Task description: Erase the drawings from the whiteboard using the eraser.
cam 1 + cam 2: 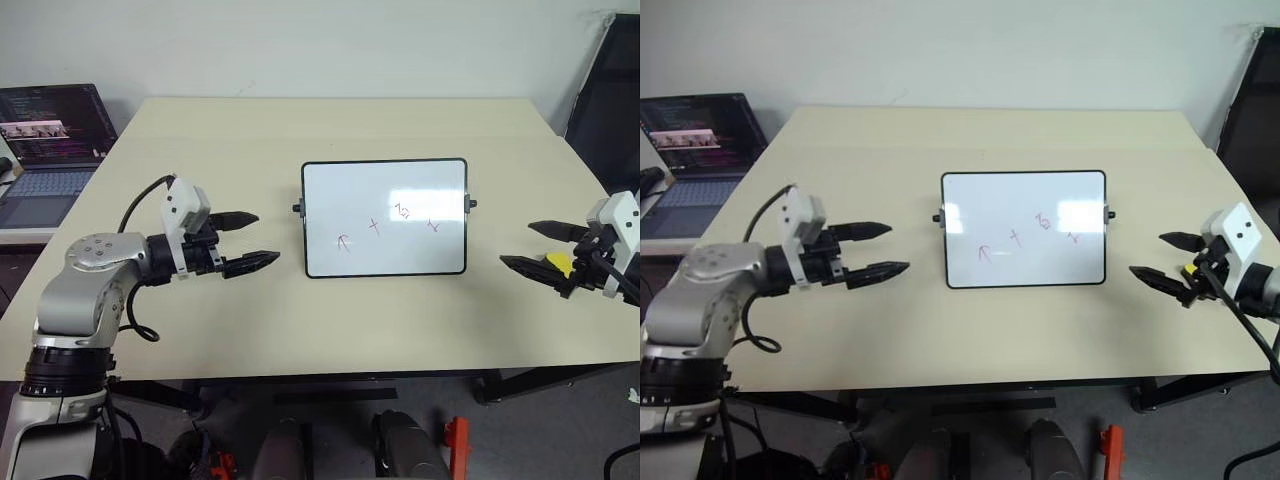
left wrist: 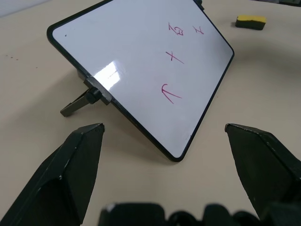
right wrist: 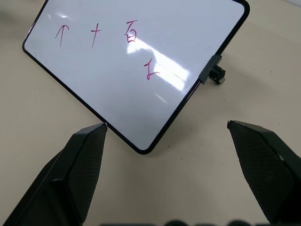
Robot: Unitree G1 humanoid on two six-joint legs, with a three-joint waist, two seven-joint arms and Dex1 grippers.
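On the far left of the whiteboard (image 1: 384, 217), off the corner of the desk (image 1: 240, 130), an open laptop (image 1: 50, 150) stands on a lower surface, well apart from the work.

The left claw (image 1: 247, 241) hovers over the desk just left of the whiteboard, its two black fingers spread apart and holding nothing. It points toward the board's left knob. If this arm moves forward without care, it can hit the knob or the frame and push the board, because the board stands tilted on small side supports and probably slides easily.

The whiteboard itself is in the middle of the desk. The drawings (image 1: 388, 224), four small red marks, sit in a row across its lower half: an arrow, a cross, a squiggle and one more small mark. None of them is erased yet.

To the right of the whiteboard lies the eraser (image 2: 250, 21), a yellow block with a dark underside, flat on the desk and near the desk's right edge. The right claw (image 1: 535, 248) hangs above this area with its fingers wide apart and empty. From the head camera the eraser is partly covered by this claw, so the descent is hard to judge. I think the main risks are here: the fingers can close beside the small block and knock it away, or grip it crooked, so the dark face does not meet the board flat. Later, too strong pressing can tip the board backward.
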